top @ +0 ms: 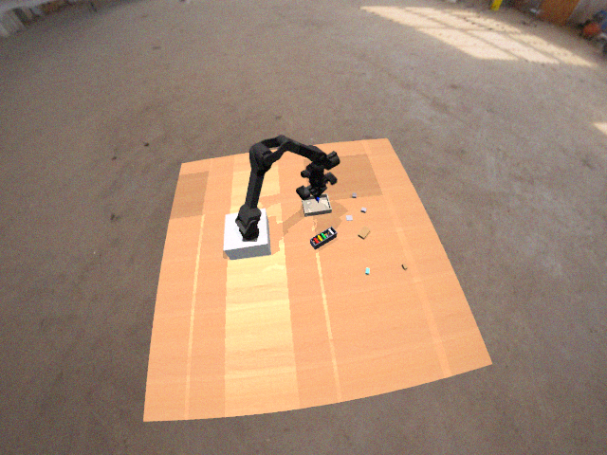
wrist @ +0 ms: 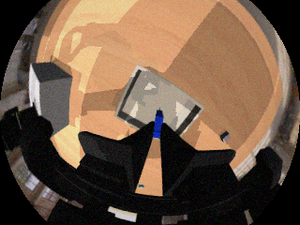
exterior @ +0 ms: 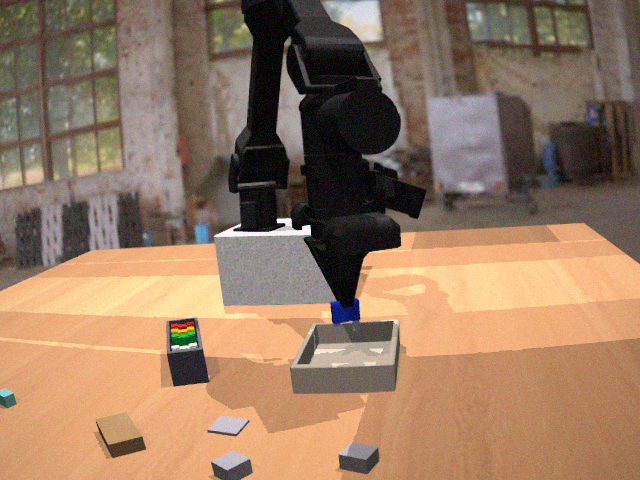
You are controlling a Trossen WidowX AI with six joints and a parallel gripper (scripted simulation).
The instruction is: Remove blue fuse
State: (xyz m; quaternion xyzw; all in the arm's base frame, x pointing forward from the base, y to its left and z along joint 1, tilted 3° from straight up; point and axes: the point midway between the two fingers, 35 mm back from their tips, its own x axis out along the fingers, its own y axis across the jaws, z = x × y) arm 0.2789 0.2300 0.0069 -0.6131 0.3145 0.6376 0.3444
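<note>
I am pinching the blue fuse between my fingers, prongs hanging straight down — the tray is lying directly below, toward twelve o'clock.

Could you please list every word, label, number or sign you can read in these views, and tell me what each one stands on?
None can be read in any view.
Blue fuse, held in the gripper above the tray: no marking shows.
Fuse block: plain dark sides; its remaining fuses show colour only.
Small blocks on the table: blank faces.
Background objects: too blurred to read.
</note>
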